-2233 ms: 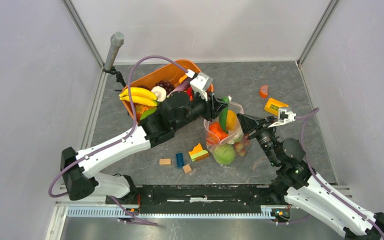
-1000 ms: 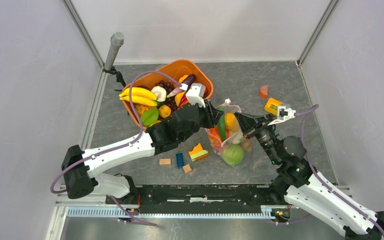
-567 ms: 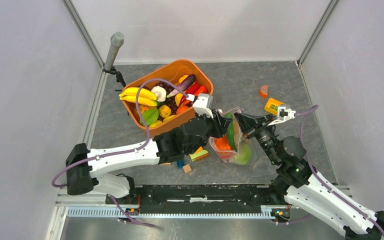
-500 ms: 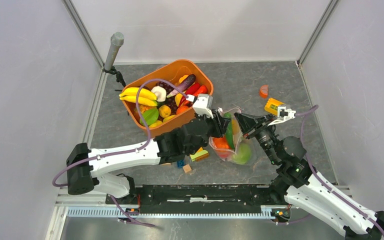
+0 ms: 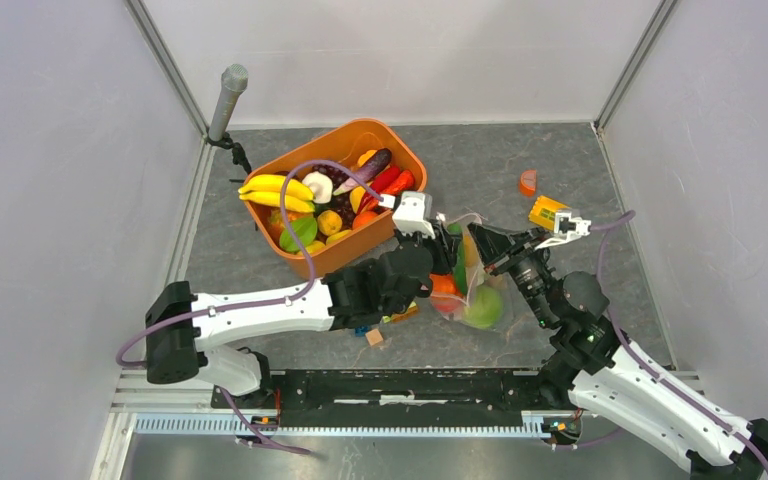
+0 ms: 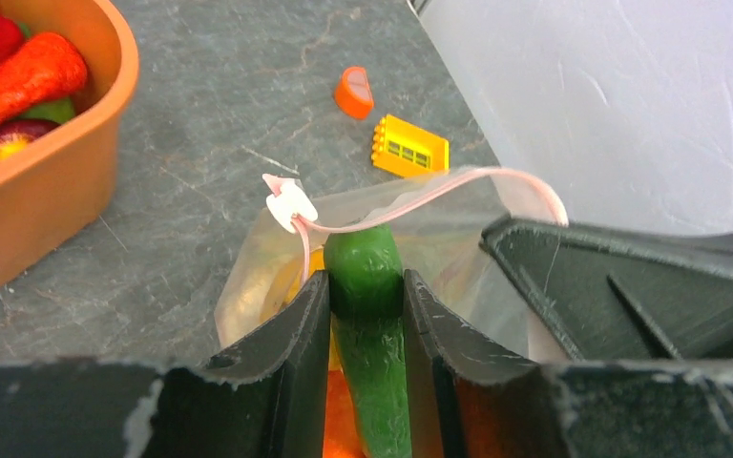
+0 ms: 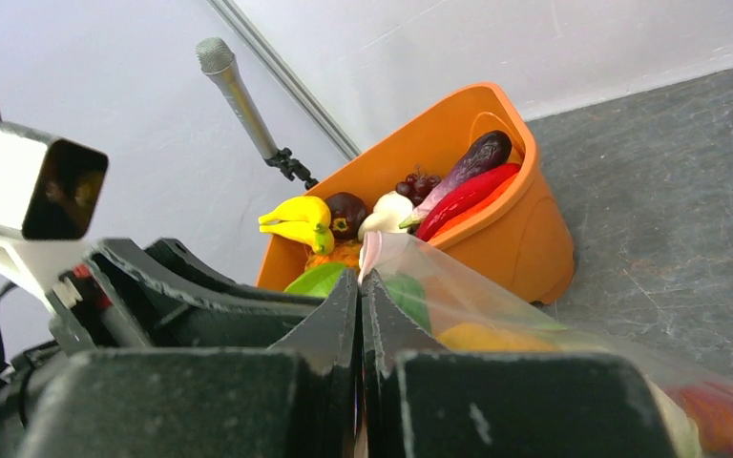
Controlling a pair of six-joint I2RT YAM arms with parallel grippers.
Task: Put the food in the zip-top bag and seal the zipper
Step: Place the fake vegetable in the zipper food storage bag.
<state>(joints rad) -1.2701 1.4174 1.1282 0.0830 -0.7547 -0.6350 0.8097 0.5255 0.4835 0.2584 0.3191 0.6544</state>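
Left fingers pinch the green cucumber, long axis pointing down-frame into the zip-top bag; right fingers pinch its rim.

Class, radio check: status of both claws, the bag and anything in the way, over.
Right claw shut on zip-top bag rim. Left claw shut on green cucumber, in bag's mouth. Zipper open; more food in orange tub.
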